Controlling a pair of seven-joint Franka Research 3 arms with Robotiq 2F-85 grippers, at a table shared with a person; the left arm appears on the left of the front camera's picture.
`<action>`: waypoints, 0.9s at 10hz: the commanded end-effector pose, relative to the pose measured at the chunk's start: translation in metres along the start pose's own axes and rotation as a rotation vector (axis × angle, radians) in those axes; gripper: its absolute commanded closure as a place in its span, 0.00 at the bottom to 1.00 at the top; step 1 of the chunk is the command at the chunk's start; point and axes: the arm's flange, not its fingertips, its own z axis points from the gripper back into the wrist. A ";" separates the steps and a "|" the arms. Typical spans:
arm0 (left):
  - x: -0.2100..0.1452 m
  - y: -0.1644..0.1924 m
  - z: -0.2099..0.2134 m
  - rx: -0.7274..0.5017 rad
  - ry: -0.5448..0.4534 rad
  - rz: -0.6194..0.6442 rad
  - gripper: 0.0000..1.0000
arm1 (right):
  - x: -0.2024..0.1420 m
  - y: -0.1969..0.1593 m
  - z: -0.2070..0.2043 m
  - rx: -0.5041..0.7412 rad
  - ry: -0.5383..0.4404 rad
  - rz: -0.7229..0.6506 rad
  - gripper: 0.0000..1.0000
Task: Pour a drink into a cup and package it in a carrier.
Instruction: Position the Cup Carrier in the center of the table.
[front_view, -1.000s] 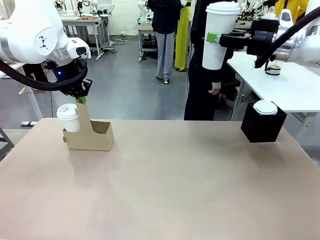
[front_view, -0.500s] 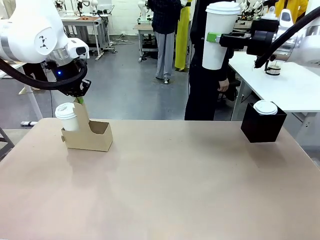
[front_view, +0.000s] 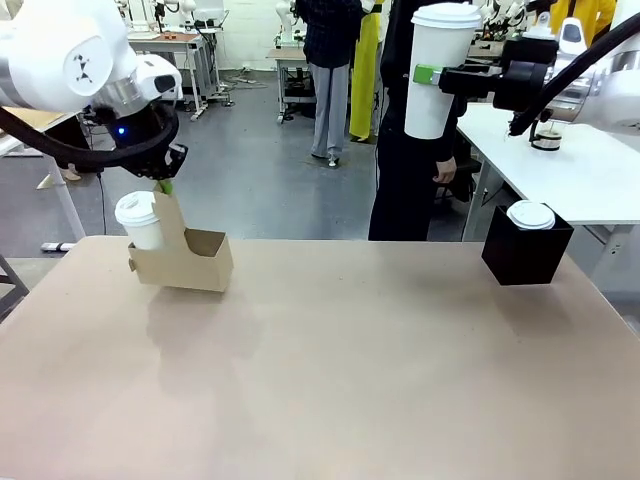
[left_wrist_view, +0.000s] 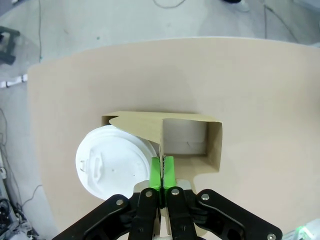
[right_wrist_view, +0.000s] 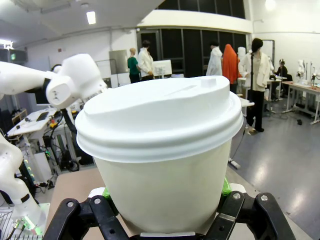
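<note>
- The black box (front_view: 525, 256) sits on the far right part of the table (front_view: 350, 390), with a white-lidded cup (front_view: 530, 214) inside it, well apart from both arms.
- A person (front_view: 405, 170) stands just beyond the table's far edge, behind the raised right arm.
- From the front I see bare tabletop between the carrier (front_view: 188, 264) at far left and the box at far right.
- My left gripper (front_view: 163, 188) is clenched on the carrier's upright handle tab; in the left wrist view the green pads (left_wrist_view: 155, 171) pinch the cardboard edge with no gap.
- The carrier is brown cardboard and sits slightly tilted. I cannot tell whether its base touches the table.
- One slot holds a short-looking lidded cup (left_wrist_view: 112, 160); the other slot (left_wrist_view: 185, 137) is open.
- My right gripper (front_view: 430, 76) grasps the tall white cup (front_view: 437, 70) by its sides, high above the table's far right.
- That cup is upright, plain white, tapering downward, its domed lid (right_wrist_view: 160, 112) seated on the rim.
</note>
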 end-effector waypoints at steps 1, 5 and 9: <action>-0.035 -0.052 0.032 0.035 -0.040 0.024 0.98 | 0.004 0.000 -0.002 0.006 -0.007 0.013 0.20; -0.105 -0.160 0.053 -0.050 -0.012 0.004 0.98 | 0.004 0.000 -0.002 0.006 -0.007 0.013 0.20; -0.153 -0.244 0.018 -0.066 0.013 -0.057 0.98 | 0.004 0.000 -0.002 0.006 -0.007 0.013 0.20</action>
